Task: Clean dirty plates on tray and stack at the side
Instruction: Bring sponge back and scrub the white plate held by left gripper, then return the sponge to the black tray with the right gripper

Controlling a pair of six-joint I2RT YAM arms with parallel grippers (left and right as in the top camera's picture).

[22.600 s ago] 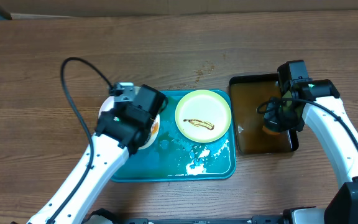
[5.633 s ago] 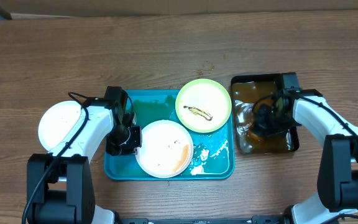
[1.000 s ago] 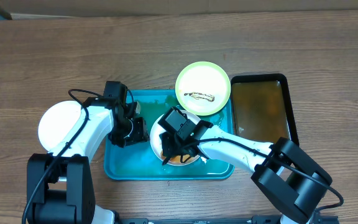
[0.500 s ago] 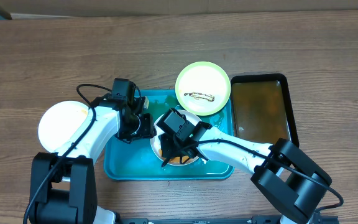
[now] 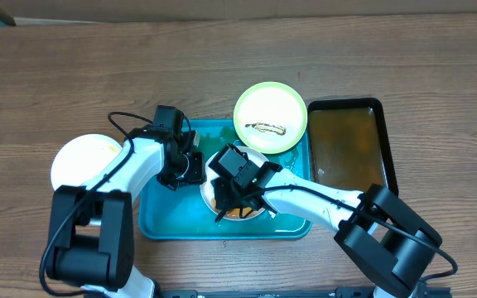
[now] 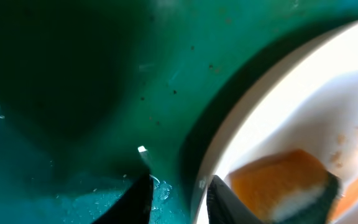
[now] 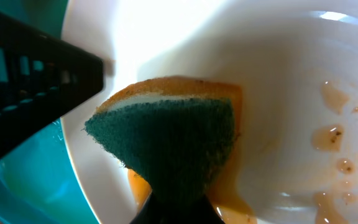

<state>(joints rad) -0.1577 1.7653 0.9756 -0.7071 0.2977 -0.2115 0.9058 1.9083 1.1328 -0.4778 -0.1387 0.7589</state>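
Note:
A white dirty plate (image 5: 207, 186) with orange-brown sauce lies on the teal tray (image 5: 160, 219). My right gripper (image 5: 232, 199) is shut on a sponge (image 7: 166, 140) with a green scouring face and orange body, pressed onto the plate (image 7: 278, 81). My left gripper (image 5: 190, 170) is open at the plate's left rim; in the left wrist view its fingertips (image 6: 138, 199) straddle the rim (image 6: 303, 118), with the sponge (image 6: 284, 186) just beyond. A green-rimmed plate (image 5: 270, 128) with a brown streak sits at the tray's far right corner. A third plate (image 5: 77, 161), plain white, lies on the table to the left.
A black tray (image 5: 346, 149) of brownish water stands right of the teal tray. The teal tray floor is wet (image 6: 73, 93). The wooden table (image 5: 222, 58) stretches behind. A black cable loops off the left arm (image 5: 122, 120).
My left gripper has moved right across the tray to the white plate's left rim. My right gripper and the sponge have moved from the black tray to the plate.

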